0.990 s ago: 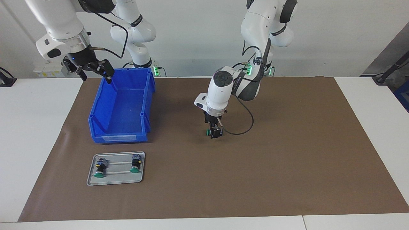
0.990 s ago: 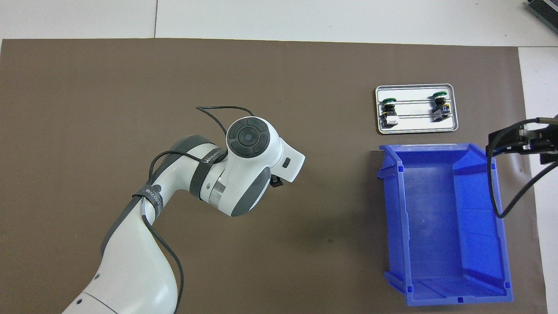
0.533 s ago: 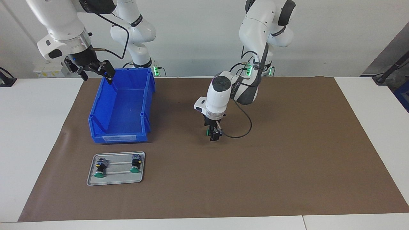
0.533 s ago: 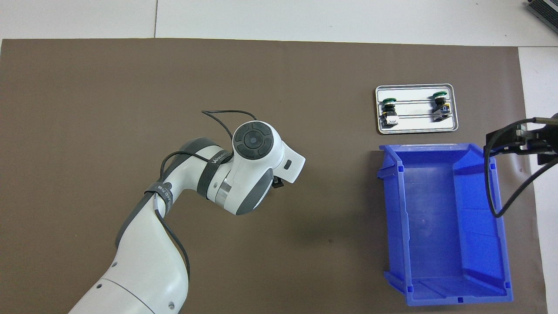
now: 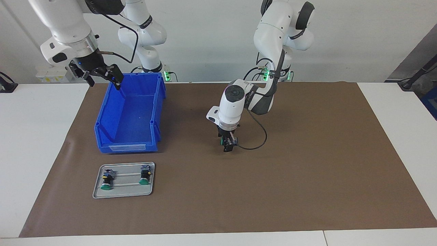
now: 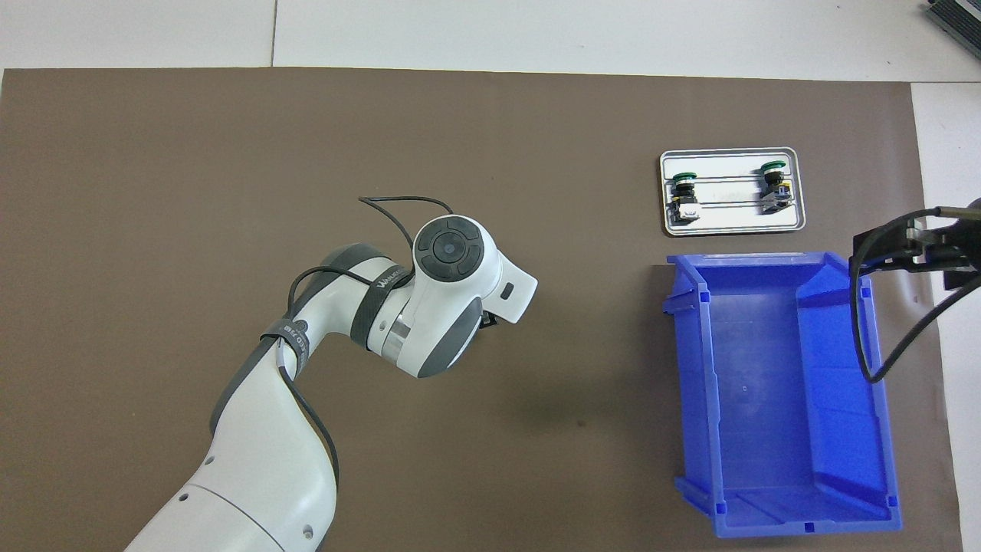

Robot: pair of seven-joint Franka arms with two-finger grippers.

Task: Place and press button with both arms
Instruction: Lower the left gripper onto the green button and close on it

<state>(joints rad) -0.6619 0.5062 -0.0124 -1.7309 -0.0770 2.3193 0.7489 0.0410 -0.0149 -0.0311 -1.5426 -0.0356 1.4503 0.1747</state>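
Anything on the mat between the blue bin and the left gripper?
Nothing: the facing view shows bare brown mat between the blue bin and the left gripper, which is low over the mat.

Two white jointed arms (image 5: 235, 102) were seen, ringed in black, grey-padded, trailed by black cables, tipped with black grippers.

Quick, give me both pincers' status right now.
Left pincer: low over the brown mat, around the green-capped button; grip cannot be told.
Right pincer: open, empty, over the blue bin's rim.
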